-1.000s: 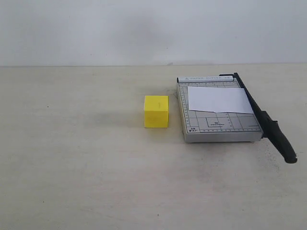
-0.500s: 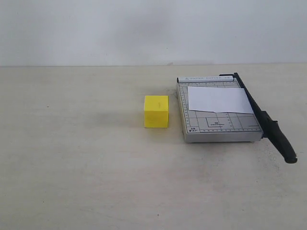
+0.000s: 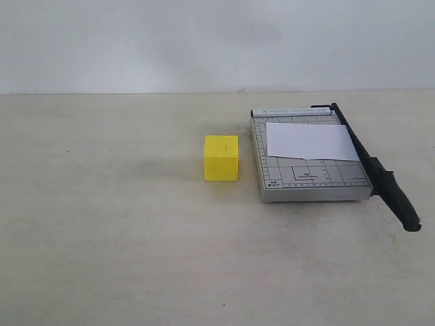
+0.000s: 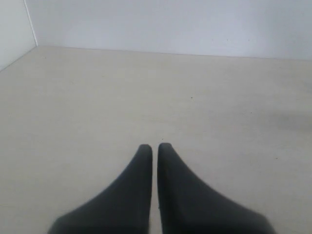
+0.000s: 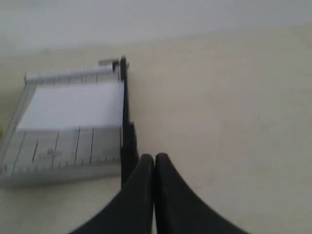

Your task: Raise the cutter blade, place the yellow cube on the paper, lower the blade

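— Pale bench (image 3: 102, 224), blank white wall (image 3: 204, 41) behind. Findings, left to right?

— First, the left gripper (image 4: 154, 145): fingers drawn together, tips nearly touching, nothing between them, bare bench beneath. Next, the yellow cube (image 3: 221, 157): on the bench just beside the trimmer base (image 3: 309, 178), to its left, not touching. Then the paper (image 3: 311, 140): flat on the far part of that base, right edge against the cutter blade (image 3: 372, 171). That blade lies down along the base's right edge, its handle (image 3: 401, 204) overhanging the near corner. Last, the right gripper (image 5: 154, 157): fingers likewise pressed together, empty, poised near the handle.

— Step in hand?

— Raising the blade, in my judgement; not begun. Recommended: spread the right fingers, close them across the thick handle, and swing it up about the far hinge (image 3: 333, 106) without dragging the base or shifting the sheet.

— Containers?

— None in view; the base carries only the paper.
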Motion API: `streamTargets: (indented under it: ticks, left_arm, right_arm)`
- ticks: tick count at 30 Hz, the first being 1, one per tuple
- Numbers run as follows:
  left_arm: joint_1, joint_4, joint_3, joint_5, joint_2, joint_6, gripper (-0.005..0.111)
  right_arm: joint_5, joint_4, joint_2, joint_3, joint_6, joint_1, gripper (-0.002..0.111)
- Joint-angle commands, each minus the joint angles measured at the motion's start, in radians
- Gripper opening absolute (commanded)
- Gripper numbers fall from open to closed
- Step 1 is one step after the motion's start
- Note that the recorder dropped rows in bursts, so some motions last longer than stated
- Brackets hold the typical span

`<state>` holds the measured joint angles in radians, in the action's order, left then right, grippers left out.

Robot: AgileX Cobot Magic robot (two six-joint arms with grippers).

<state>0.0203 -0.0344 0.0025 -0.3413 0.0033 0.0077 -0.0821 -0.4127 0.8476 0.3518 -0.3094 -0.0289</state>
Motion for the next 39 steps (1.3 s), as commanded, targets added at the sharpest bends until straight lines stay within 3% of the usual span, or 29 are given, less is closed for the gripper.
streamTargets:
  ticks: [1,3,7,9,21,25,33,39]
  left_arm:
    - [-0.007,-0.003,-0.003,0.008,-0.003,0.000,0.004]
    - [-0.007,-0.003,-0.003,0.008,-0.003,0.000,0.004]
    - [-0.007,-0.003,-0.003,0.008,-0.003,0.000,0.004]
    - [-0.007,-0.003,-0.003,0.008,-0.003,0.000,0.004]
    - [-0.007,-0.003,-0.003,0.008,-0.003,0.000,0.004]
    - [-0.007,-0.003,-0.003,0.008,-0.003,0.000,0.004]
    - [-0.007,-0.003,-0.003,0.008,-0.003,0.000,0.004]
    - [-0.007,-0.003,-0.003,0.008,-0.003,0.000,0.004]
  right_arm:
    - [-0.334,0.015,0.253,0.155,-0.072,0.001,0.005]
    - [-0.408,0.015,0.330,0.200,-0.095,0.001,0.014]
    - [-0.396,0.015,0.424,0.279,-0.116,0.001,0.052]
    - [-0.357,0.015,0.443,0.296,-0.116,0.001,0.060]
    - [-0.277,-0.003,0.623,0.299,-0.116,0.003,0.060]
    - [-0.280,-0.003,0.676,0.299,-0.116,0.003,0.050]
    - [-0.312,-0.003,0.691,0.299,-0.121,0.003,0.001]
    - [-0.325,-0.003,0.684,0.301,-0.121,0.003,0.000]
